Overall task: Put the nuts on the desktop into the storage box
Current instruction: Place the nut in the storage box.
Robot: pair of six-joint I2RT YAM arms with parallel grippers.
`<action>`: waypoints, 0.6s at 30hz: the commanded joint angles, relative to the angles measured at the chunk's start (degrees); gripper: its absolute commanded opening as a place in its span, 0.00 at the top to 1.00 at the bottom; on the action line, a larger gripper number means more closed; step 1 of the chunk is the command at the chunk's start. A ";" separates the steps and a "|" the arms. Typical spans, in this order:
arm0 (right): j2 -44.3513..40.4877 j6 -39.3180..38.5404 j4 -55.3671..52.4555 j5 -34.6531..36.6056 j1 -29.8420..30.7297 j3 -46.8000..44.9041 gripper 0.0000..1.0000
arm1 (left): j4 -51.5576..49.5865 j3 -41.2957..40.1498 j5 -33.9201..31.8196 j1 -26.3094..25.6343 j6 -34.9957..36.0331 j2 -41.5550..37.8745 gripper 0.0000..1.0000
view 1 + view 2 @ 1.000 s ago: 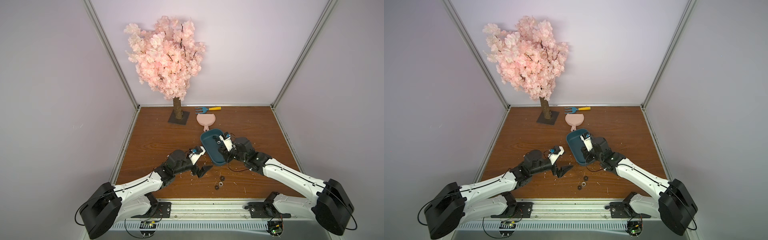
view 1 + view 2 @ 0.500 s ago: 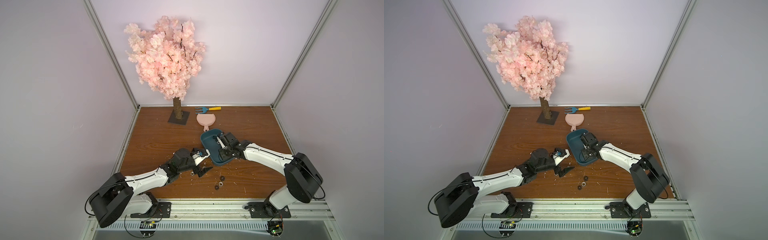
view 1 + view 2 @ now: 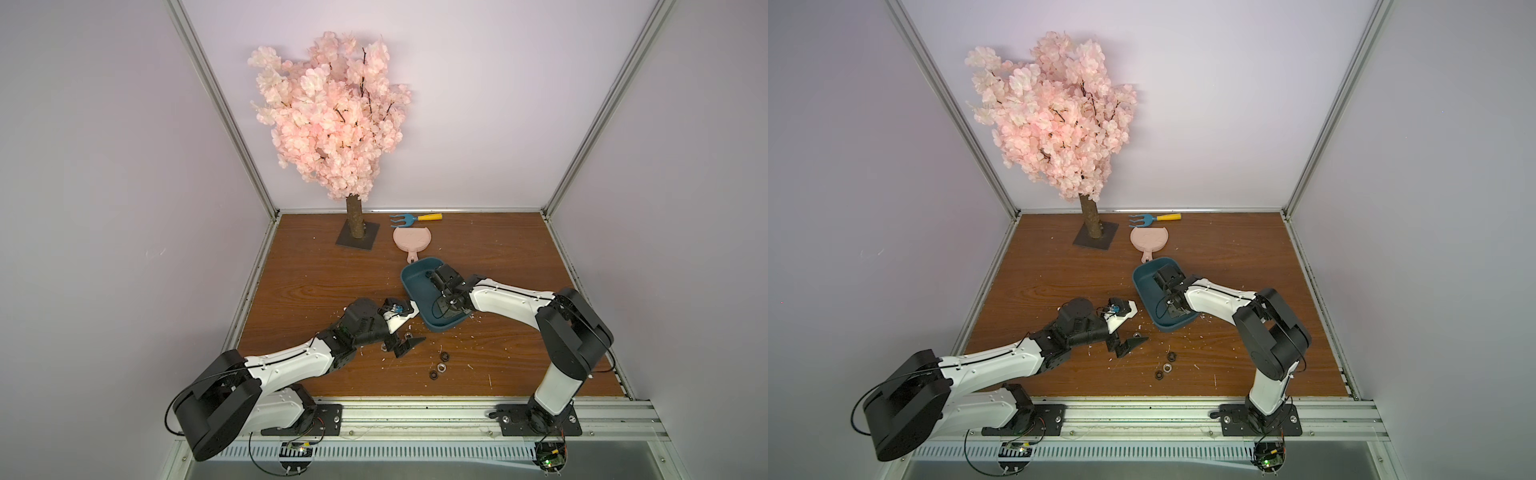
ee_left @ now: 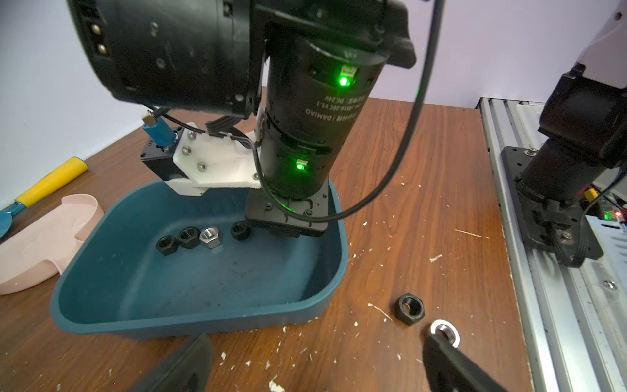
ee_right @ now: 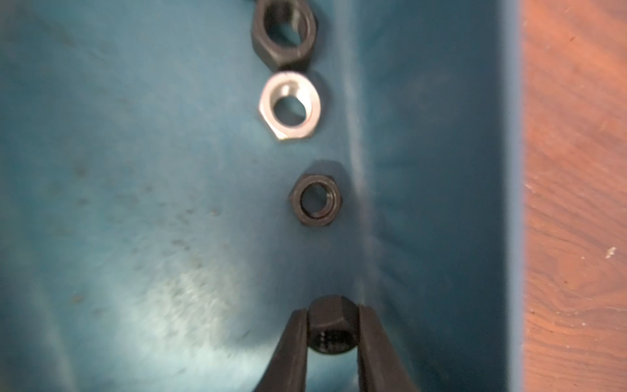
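While the left pincer (image 4: 315, 351) gapes wide, the right pincer (image 5: 333, 322) clamps a black nut (image 5: 334, 334) inside the storage box (image 5: 135, 169).

We see pale purple walls (image 3: 478, 104) on three sides, with shiny metal bars (image 3: 222, 110) running up the two back corners. A little tree (image 3: 332, 116) with pink flowers stands on a dark square base (image 3: 368, 242) by the back wall. A long grey metal rail (image 3: 415, 417) lies at the front.
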 commanded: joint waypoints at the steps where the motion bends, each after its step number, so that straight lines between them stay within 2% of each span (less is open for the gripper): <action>1: 0.75 1.66 0.76 2.21 -0.15 1.75 0.81 | -3.01 1.53 -2.97 -0.51 -1.71 -1.83 0.00; 5: 0.94 1.64 2.46 2.37 -0.14 1.14 0.77 | -4.15 0.16 -9.40 -0.40 -5.86 -4.95 0.00; 7: 1.11 1.81 2.51 2.35 -0.20 1.26 0.69 | -4.25 -0.61 -10.24 -0.31 -6.87 -6.68 0.00; 10: 0.80 1.46 2.87 2.37 -0.13 1.47 0.66 | -5.33 -0.85 -10.94 -0.33 -9.11 -8.61 0.00; 15: -0.88 0.96 2.49 2.98 -0.18 1.85 0.55 | -15.02 3.20 -14.49 -0.31 -20.88 -7.49 0.00; 18: -2.90 0.82 3.03 3.34 -0.05 1.65 0.53 | -25.50 7.14 -18.37 -0.33 -29.53 -5.54 0.00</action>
